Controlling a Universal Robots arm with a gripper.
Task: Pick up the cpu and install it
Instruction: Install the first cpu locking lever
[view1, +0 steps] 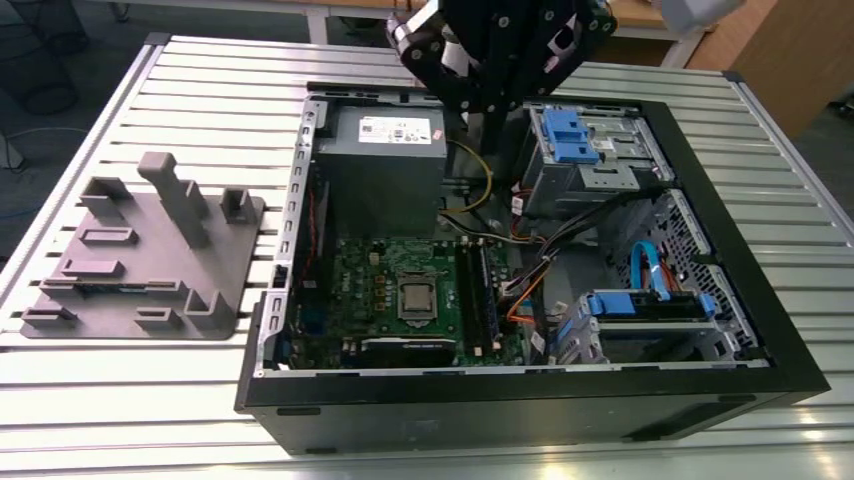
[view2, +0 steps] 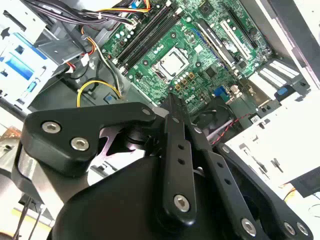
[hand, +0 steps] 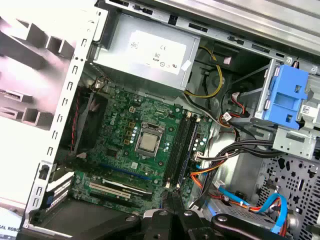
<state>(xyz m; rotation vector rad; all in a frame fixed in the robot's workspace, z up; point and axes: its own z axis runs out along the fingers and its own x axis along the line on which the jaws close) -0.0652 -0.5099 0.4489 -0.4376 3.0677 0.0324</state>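
The cpu (view1: 416, 298), a small square chip with a silvery metal top, lies flat in its socket on the green motherboard (view1: 360, 275) inside the open computer case. Both wrist views show it too: cpu (view2: 175, 61) and cpu (hand: 146, 143). My black gripper (view1: 497, 100) hangs over the motherboard. Its fingers (view2: 172, 107) meet at a point with nothing between them. The tips of the gripper (hand: 170, 199) also show in the first wrist view.
The grey power supply (view1: 380, 150) fills the case's far part. Blue drive brackets (view1: 577, 130) and cable bundles (view1: 534, 235) lie toward the exterior view's right. Long memory sticks (view1: 474, 290) stand beside the socket. A grey fixture block (view1: 147, 250) sits on the slatted table (view1: 134, 400).
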